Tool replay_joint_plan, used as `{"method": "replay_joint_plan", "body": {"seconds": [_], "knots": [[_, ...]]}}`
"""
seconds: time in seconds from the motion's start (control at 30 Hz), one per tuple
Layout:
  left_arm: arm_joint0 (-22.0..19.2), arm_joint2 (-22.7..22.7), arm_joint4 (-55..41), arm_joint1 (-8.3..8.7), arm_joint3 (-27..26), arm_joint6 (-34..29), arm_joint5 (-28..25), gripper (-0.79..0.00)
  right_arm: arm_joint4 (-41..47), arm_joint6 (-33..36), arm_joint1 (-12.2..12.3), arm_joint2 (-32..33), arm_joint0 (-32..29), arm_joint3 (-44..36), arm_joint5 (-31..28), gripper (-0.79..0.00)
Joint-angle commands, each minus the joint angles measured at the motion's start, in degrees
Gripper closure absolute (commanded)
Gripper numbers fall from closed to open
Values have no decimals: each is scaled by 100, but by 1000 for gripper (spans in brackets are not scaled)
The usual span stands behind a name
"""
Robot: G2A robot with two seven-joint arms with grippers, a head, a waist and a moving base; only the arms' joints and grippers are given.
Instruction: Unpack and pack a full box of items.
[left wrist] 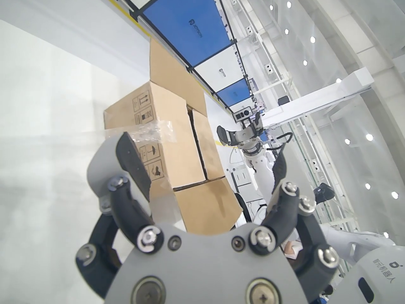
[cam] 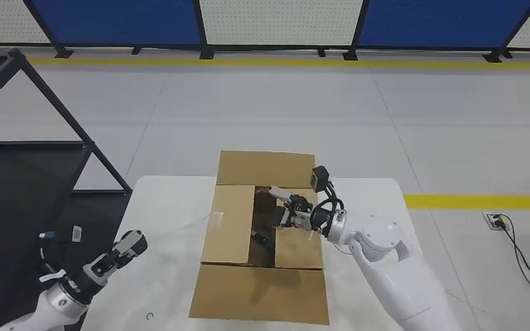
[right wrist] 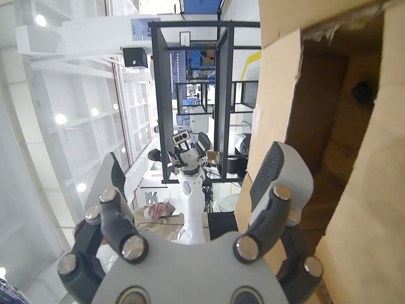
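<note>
Box (cam: 257,294) sits mid-bench (cam: 166,273), outer flaps folded out far and near, two inner flaps half over the opening. Right gripper (cam: 286,213) hangs over the slot between those inner flaps, jaws apart, nothing held. Left gripper (cam: 132,242) is at the near-left bench corner, well apart from the box, jaws apart too, empty.

Risks, judged:
- The slot is narrow, so a spread jaw could snag a flap edge and drag or tip the box.
- Nothing braces the box, and the bench top looks smooth, so a push would likely make it slide.
- The inner flaps look springy and may fold back over the opening.
- The interior is dark. A small dark item (right wrist: 364,90) lies deep inside, kind unclear, so it is easy to mis-grasp.

Materials:
- Matte brown corrugated cardboard, boxy, with sharp creases.
- Flap edge (right wrist: 332,29) is torn and fuzzy.
- Crinkled clear tape (left wrist: 152,131) runs across the side wall.
- Jaw pads (right wrist: 265,172) are ribbed black rubber on white shells.
</note>
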Motion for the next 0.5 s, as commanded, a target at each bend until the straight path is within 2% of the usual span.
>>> {"method": "replay_joint_plan", "body": {"seconds": [0.0, 0.17, 0.33, 0.47], "knots": [[4, 110, 87, 3, -11, -88, 55, -785, -329, 67, -25, -193, 123, 22, 22, -785], [3, 228, 42, 12, 46, -287, 35, -785, -961, -259, -188, -822, 460, 309, 263, -785], [71, 161, -89, 23, 112, -354, -1, -785, -1016, -346, -359, -1188, 740, 705, 341, -785], [115, 148, -87, 27, 118, -334, -15, -785, -786, -292, -467, -1272, 883, 918, 132, -785]]}}
